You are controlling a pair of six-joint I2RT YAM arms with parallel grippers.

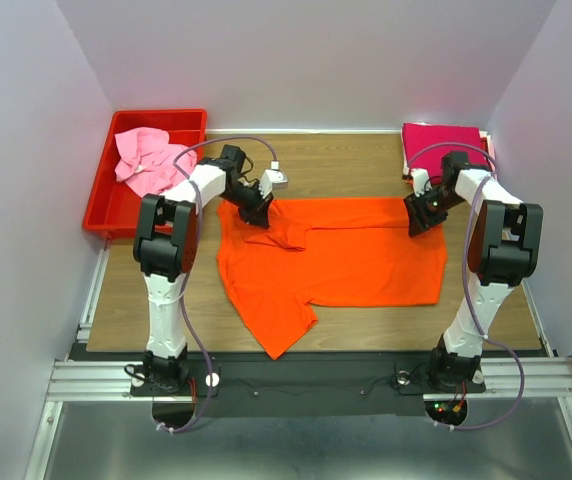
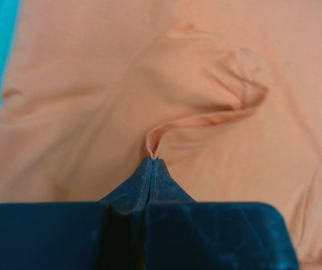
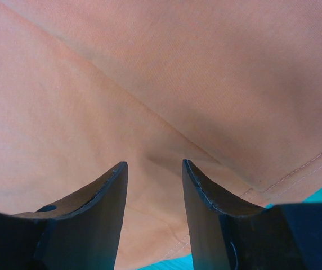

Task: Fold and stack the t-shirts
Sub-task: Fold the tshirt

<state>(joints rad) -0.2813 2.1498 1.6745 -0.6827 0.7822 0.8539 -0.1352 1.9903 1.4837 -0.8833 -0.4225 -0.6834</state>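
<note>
The bright orange t-shirt (image 1: 336, 262) lies spread on the wooden table, partly folded, with a sleeve hanging toward the front edge. My left gripper (image 1: 256, 212) is shut on a pinched ridge of the orange cloth (image 2: 153, 147) near the shirt's back left corner. My right gripper (image 1: 418, 222) is open, its fingers (image 3: 102, 191) straddling the orange cloth (image 3: 150, 112) at the back right corner by the hem. The magenta t-shirt (image 1: 444, 145) lies folded at the back right. The light pink t-shirt (image 1: 144, 160) is crumpled in the red bin.
The red plastic bin (image 1: 116, 205) stands at the back left, on the table. Grey walls close in left, right and behind. The table (image 1: 156, 320) shows bare wood in front of the shirt.
</note>
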